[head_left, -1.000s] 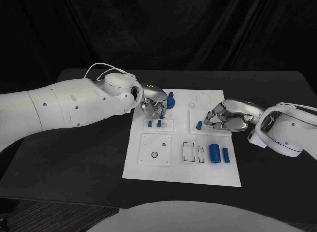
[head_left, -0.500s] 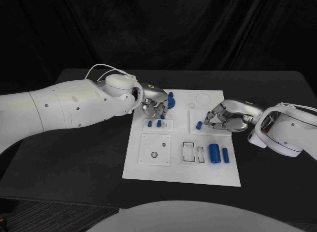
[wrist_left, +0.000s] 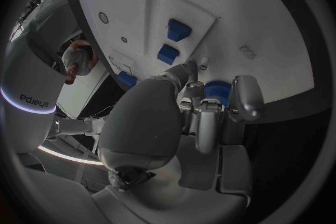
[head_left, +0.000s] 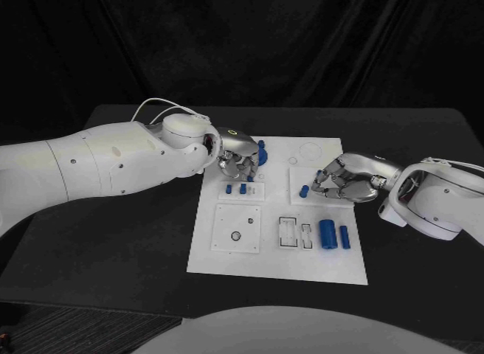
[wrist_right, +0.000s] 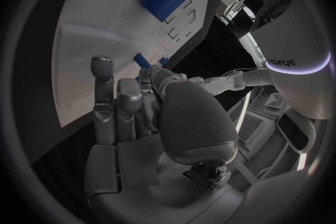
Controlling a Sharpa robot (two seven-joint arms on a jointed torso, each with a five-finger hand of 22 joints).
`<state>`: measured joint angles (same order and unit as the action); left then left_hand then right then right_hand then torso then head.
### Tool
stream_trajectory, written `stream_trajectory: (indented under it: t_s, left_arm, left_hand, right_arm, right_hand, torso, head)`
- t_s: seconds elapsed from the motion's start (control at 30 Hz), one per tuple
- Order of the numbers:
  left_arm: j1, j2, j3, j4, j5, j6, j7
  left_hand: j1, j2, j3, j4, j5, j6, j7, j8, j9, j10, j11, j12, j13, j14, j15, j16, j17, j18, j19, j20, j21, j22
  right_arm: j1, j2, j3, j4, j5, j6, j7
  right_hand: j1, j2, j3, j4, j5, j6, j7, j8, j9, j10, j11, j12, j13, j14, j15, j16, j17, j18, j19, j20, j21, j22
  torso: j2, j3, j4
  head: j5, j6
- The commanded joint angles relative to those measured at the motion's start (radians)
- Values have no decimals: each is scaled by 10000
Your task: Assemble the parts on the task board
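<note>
— Fingers first: what is the left hand [head_left: 234, 161] doing?
— Curled down at the far left part of the task board [head_left: 279, 265], just beside a blue ribbed part [wrist_left: 215, 89] near that far edge; two small blue pegs [head_left: 236, 189] stand just nearer.
— And the right hand [head_left: 341, 179]?
— Fingers bent inward over the board's right side, beside a small blue part [head_left: 304, 192]. Whether they hold anything, I cannot tell.
— Anything else?
— A blue cylinder [head_left: 327, 233] and a slimmer blue pin [head_left: 345, 236] lie towards the near right corner.

Glossy white arm shells; a thin white cable [head_left: 146, 108] loops over the left wrist; each silver robot hand has metallic segmented fingers [wrist_left: 246, 98]
</note>
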<state>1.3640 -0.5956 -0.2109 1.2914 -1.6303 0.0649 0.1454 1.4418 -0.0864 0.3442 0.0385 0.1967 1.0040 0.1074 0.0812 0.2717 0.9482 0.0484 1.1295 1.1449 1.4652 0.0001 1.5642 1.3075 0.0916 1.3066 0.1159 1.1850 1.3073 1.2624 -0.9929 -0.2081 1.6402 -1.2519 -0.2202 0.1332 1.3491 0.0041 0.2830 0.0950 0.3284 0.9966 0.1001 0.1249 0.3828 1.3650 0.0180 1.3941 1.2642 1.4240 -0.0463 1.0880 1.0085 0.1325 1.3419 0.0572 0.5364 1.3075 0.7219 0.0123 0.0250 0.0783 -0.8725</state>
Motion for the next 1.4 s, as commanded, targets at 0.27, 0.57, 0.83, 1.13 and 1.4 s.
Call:
stream_trajectory:
  t_s: [0.27,0.57,0.83,1.13,1.4]
  left_arm:
    - [-30,39,-6,-2,-14,-116,161]
    - [-32,-156,-5,-140,-14,-1486,864]
    - [-33,-258,-5,-122,-13,-2307,1171]
    - [-33,-429,-5,-77,-13,-2786,1318]
    - [-36,-795,-6,115,-13,-3079,1422]
  left_hand:
    - [-45,94,-30,-53,-46,267,-95,196,185,387,-47,254,233,970,21,33,2544,-71,16,-12,189,1523]
    - [-192,241,-89,13,254,447,-206,385,400,306,-146,141,114,1045,-65,62,2621,-83,56,-22,277,1539]
    - [-153,256,-75,-56,492,483,-249,487,521,244,-200,48,40,1056,-122,66,2633,-113,141,-31,416,1578]
    - [-176,290,-77,-56,568,534,-252,565,599,342,-206,82,64,1056,-134,66,2633,-132,202,-36,510,1604]
    - [-272,272,-125,-16,572,469,-267,576,642,184,-216,-64,-79,1056,-142,66,2633,-133,199,-37,517,1602]
  right_arm:
    - [-34,-11,3,5,3,37,-83]
    - [-35,-37,3,6,3,52,-90]
    - [-37,-41,3,3,3,68,-88]
    - [-39,-52,3,10,3,85,-88]
    - [-41,-88,3,21,3,97,-100]
  right_hand:
    - [77,1,15,-40,19,-33,3,26,11,-79,19,-42,-7,-2,-9,-40,-10,194,52,39,-25,579]
    - [89,-10,20,-55,43,-38,6,26,13,-78,21,-41,-5,-4,-8,-44,-15,196,51,39,-38,578]
    - [91,-21,19,-63,50,-41,8,25,15,-92,22,-53,-23,-9,-7,-60,-33,199,45,40,-67,573]
    - [89,-25,17,-63,48,-41,9,25,16,-95,23,-55,-27,-11,-7,-64,-38,200,44,40,-75,572]
    - [80,-32,12,-60,35,-40,12,27,18,-93,26,-53,-24,-12,-5,-62,-36,200,43,41,-79,572]
  torso:
    - [-4,3,6]
    - [0,-2,3]
    - [14,-10,23]
    - [6,-10,16]
    - [-1,1,18]
  head:
    - [0,-1]
    - [28,-1]
    - [40,-1]
    - [61,-1]
    - [40,-1]
